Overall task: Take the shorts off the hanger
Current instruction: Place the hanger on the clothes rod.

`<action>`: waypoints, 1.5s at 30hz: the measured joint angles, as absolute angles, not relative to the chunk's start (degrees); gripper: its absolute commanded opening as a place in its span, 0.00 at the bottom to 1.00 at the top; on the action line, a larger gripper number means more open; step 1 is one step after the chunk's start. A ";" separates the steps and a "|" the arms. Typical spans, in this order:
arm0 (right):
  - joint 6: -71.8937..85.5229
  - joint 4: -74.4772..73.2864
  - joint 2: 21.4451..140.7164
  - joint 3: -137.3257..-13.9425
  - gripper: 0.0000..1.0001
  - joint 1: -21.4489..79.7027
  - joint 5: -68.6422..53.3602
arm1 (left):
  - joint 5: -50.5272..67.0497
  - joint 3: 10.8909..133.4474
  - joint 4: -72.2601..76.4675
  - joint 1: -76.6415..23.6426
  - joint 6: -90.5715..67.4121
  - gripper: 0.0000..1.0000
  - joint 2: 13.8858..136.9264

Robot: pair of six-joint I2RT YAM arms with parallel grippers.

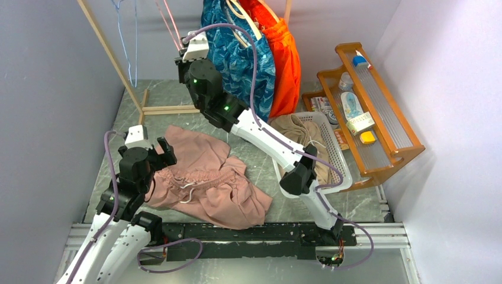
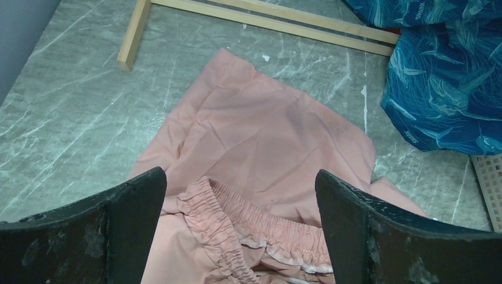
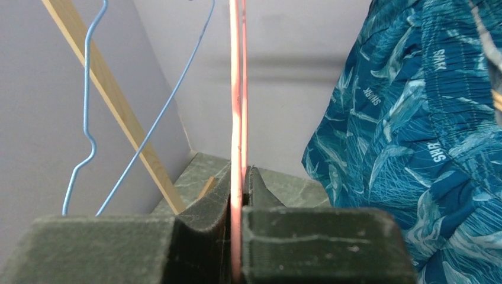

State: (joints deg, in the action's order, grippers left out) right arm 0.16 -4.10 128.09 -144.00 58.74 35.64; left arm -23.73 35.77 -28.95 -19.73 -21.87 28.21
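Observation:
The dusty pink shorts (image 1: 207,183) lie crumpled on the table, their elastic waist (image 2: 260,228) under my left gripper (image 2: 240,177). That gripper (image 1: 167,149) hovers well above them, open, with nothing between its fingers. My right gripper (image 3: 240,183) is raised at the back, shut on a bare pink wire hanger (image 3: 238,89). To its right hang the blue patterned shorts (image 1: 243,56) and the orange shorts (image 1: 285,59), each on a hanger. The tan shorts (image 1: 296,130) lie in the white basket (image 1: 342,165).
An empty blue wire hanger (image 3: 87,106) hangs left of the pink one. The wooden clothes rack has a slanted post (image 1: 109,53) and a base bar (image 2: 266,21) on the table. A wooden shelf (image 1: 385,148) with small items stands at the right.

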 measured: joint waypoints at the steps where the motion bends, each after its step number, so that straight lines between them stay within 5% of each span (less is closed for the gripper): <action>1: 0.91 -4.95 128.09 -144.00 0.00 58.52 34.96 | -23.73 35.77 -28.95 -19.73 -21.87 0.99 28.42; 13: 4.93 -10.46 128.20 -143.50 0.00 57.43 30.52 | -22.87 35.77 -28.93 -19.73 -21.87 0.99 28.88; 20: 6.66 -10.28 127.13 -138.89 0.25 57.17 23.92 | -22.90 35.77 -28.95 -19.73 -21.87 0.99 28.86; 22: 6.98 -10.33 126.21 -137.01 0.40 57.14 21.80 | -22.90 35.77 -28.95 -19.73 -21.87 0.99 28.80; 29: 8.38 -10.94 123.17 -133.29 0.56 57.06 12.21 | -22.87 35.77 -28.95 -19.73 -21.87 0.99 28.80; 34: 8.99 -9.37 114.76 -121.32 0.68 57.06 7.01 | -22.87 35.79 -28.95 -19.73 -21.87 1.00 29.23; 45: 8.95 1.93 88.77 -81.34 0.75 57.06 0.25 | -23.14 35.83 -28.99 -19.73 -22.11 1.00 30.00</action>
